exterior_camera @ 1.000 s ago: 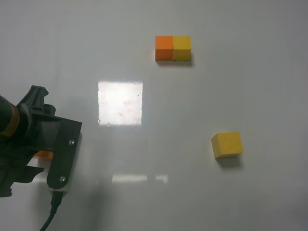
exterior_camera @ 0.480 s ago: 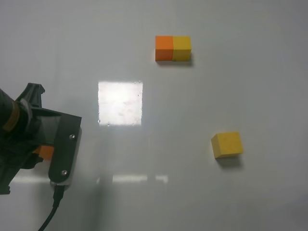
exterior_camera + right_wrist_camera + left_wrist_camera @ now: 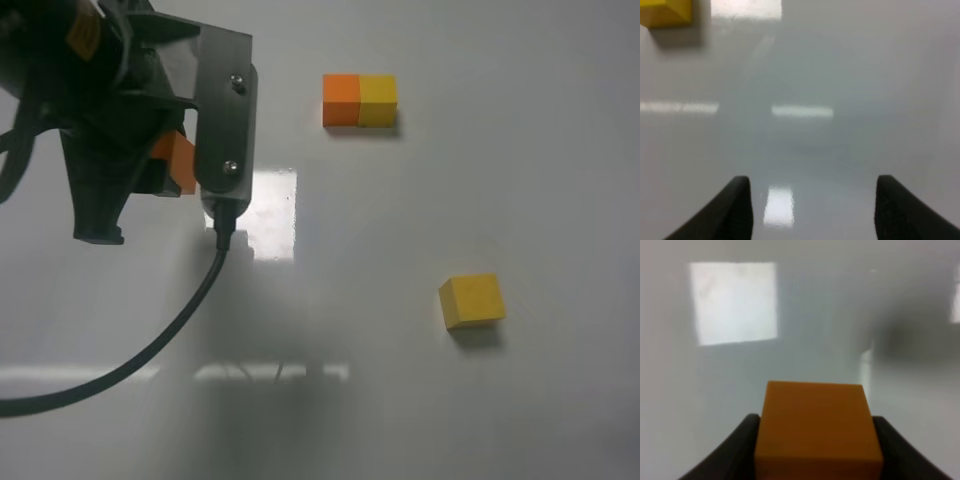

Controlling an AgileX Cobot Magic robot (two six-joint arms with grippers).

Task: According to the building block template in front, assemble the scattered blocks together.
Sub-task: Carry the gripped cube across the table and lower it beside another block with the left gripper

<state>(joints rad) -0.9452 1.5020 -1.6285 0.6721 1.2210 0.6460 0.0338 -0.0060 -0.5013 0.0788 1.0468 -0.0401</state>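
Glossy pale grey table everywhere, with a bright square light patch reflected left of centre; no other background to speak of.

The left arm fills the far-left corner of the high view and looks big in it, so it seems to be up off the table; its black body points downward, and a black cable trails from it toward the near-left edge. The left gripper is pinching the orange cube; in the wrist view the cube sits square between the two dark fingers, one pressed on each side, with its top face level. From above only a sliver of orange peeks out from under the black plate; whether the cube touches the table I can't tell for sure, though the arm's shadow falls well nearer.

The template lies at the far side, just right of centre, orange half on the left and yellow half on the right, joined flush; it's well apart from the held cube. The yellow cube sits alone on the right, nearer than the template, nothing touching it.

The right gripper doesn't show in the high view; its own camera shows the fingers spread with only bare table between them, and the yellow cube off at the frame's corner, well clear of them.
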